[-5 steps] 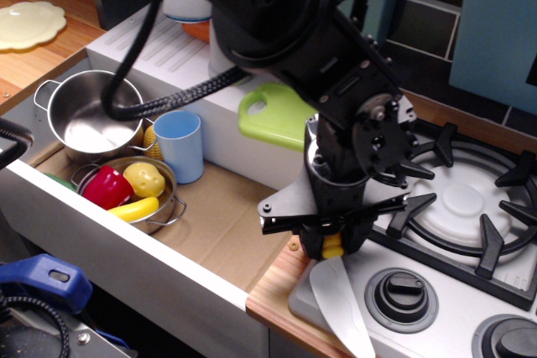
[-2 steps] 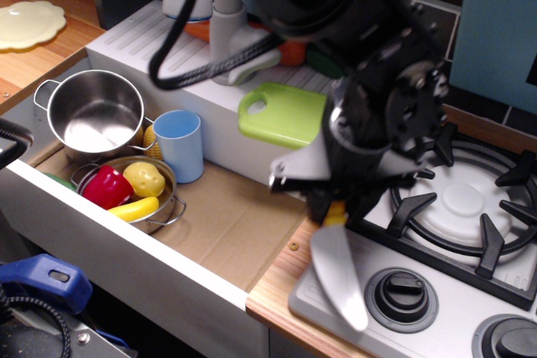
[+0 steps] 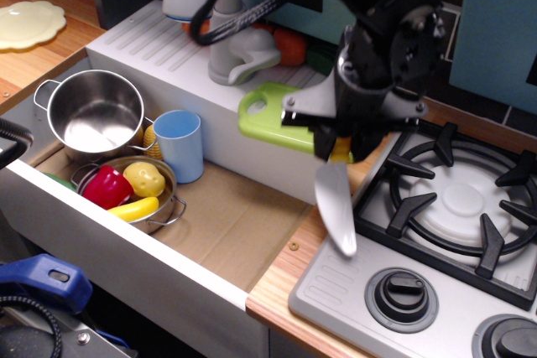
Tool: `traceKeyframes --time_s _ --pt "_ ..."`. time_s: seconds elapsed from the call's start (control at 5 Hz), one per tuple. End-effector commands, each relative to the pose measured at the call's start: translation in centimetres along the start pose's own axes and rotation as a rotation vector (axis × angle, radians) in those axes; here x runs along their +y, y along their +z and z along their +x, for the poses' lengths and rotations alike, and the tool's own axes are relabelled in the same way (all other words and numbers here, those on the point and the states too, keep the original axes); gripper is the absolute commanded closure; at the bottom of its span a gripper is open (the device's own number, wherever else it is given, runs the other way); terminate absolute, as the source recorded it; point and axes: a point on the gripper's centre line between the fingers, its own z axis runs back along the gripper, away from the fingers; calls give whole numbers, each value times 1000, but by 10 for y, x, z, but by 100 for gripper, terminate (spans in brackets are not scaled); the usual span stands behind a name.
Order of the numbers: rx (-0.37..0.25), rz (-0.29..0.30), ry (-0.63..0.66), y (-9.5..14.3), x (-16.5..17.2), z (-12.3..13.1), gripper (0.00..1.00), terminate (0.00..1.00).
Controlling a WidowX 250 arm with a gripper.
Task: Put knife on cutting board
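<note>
My gripper (image 3: pixel 340 150) is shut on the yellow handle of the knife (image 3: pixel 335 204), whose pale grey blade hangs down and forward in the air over the stove's front left corner. The lime-green cutting board (image 3: pixel 273 114) lies on the white raised ledge just left of and behind the gripper, partly hidden by it. Its handle hole shows at the left corner. The knife is lifted clear of the counter and does not touch the board.
A blue cup (image 3: pixel 179 145), a steel pot (image 3: pixel 91 114) and a bowl of toy food (image 3: pixel 130 189) sit in the sink well at left. The gas burner (image 3: pixel 466 199) and knobs (image 3: pixel 405 297) are at right. A blue bin (image 3: pixel 498 23) stands behind.
The gripper has lifted the knife off the stove's front edge and carried it up and back toward the cutting board; more of the board is now covered by the arm.
</note>
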Motion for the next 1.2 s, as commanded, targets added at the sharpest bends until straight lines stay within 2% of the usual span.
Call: traceKeyframes --time_s 0.0,0.4,0.6,0.8,1.0 --pt "-46 -52 -84 -5 -4 49 100 0" --pt "-88 -42 -175 -8 4 87 100 0" --pt "-129 -85 -225 -14 6 94 0 0" --pt "-129 -85 -225 -14 6 94 0 0" --pt "-129 -85 -225 -14 6 94 0 100"
